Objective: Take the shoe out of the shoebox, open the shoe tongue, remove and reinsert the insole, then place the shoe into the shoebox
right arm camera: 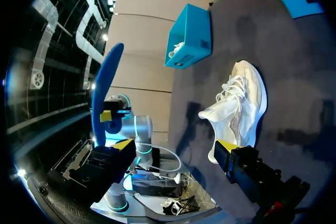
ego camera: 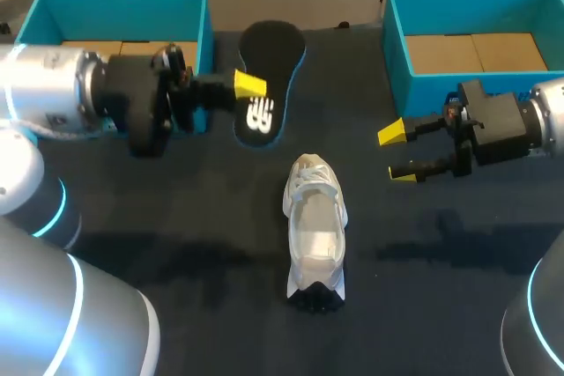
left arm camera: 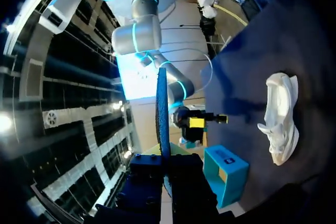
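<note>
**1. Insole** (ego camera: 269, 59): out of the shoe. The left gripper (ego camera: 249, 85) is clamped on it and holds it off the table (ego camera: 423, 244), just beside the right wall of the left shoebox (ego camera: 115, 13) at the far-left corner. The left wrist view shows it edge-on betw. the fingers, w/ contact on both faces. Most of its length stands free ahead of them. We judge it is held flat and clear of the surface to give a clean line down into the shoe.

**2. Shoe** (ego camera: 315, 233): stands on its sole mid-table, nearer the near edge, toe twd the far edge and heel twd the near edge. The opening faces up and neither arm touches it. We cannot tell whether the tongue is fully pulled back.

**3. Right gripper** (ego camera: 397, 153): fingers spread, holding nothing. It hovers to the right of the shoe, near the front wall of the right shoebox (ego camera: 476, 41) at the far-right corner. We judge it is positioned there to brace the shoe for reinsertion.

**4. Status:** insole removal done; reinsertion and return to the box not yet done.

**5. Risk (our judgement):** the insole looks flexible, so its free end may buckle at the collar unless the shoe is steadied.
</note>
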Controlling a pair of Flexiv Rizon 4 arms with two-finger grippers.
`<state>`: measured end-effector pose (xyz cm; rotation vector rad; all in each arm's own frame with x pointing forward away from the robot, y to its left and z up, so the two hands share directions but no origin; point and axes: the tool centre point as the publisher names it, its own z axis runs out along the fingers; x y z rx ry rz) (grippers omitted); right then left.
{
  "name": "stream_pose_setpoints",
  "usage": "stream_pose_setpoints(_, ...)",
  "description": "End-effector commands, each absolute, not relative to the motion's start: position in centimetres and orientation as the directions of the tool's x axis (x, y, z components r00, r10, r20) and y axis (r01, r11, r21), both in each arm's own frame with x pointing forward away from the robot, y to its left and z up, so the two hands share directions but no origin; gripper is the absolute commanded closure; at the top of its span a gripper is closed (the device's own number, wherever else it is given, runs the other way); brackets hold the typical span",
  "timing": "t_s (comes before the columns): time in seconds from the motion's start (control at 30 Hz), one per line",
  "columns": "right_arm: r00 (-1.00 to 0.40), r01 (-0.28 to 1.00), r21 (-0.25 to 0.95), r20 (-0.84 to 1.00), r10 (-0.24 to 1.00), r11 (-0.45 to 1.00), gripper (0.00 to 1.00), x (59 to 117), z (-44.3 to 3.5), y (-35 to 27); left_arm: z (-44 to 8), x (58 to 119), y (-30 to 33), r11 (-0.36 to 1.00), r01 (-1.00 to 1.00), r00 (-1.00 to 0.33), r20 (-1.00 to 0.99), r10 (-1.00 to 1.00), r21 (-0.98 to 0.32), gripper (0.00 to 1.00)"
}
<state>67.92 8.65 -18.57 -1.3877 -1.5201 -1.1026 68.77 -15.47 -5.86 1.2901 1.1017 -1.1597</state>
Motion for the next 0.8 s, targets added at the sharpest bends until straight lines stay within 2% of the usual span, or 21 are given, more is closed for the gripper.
stream_pose_setpoints(0.03,-0.095,0.995,0.092,0.945,0.314,0.024,0.0,67.9,-18.7,8.8,-7.2,68.2,-15.7,-0.032,0.985,0.167,-0.986,-0.017,0.167,1.0)
stream_pose_setpoints(0.3,-0.095,0.995,0.092,0.945,0.314,0.024,0.0,67.9,-18.7,8.8,-9.1,68.9,-16.3,-0.013,0.979,0.202,-0.979,0.0,0.202,1.0)
stream_pose_setpoints(0.8,-0.095,0.995,0.092,0.945,0.314,0.024,0.0,67.9,-18.7,8.8,-9.1,68.9,-16.3,-0.013,0.979,0.202,-0.979,0.0,0.202,1.0)
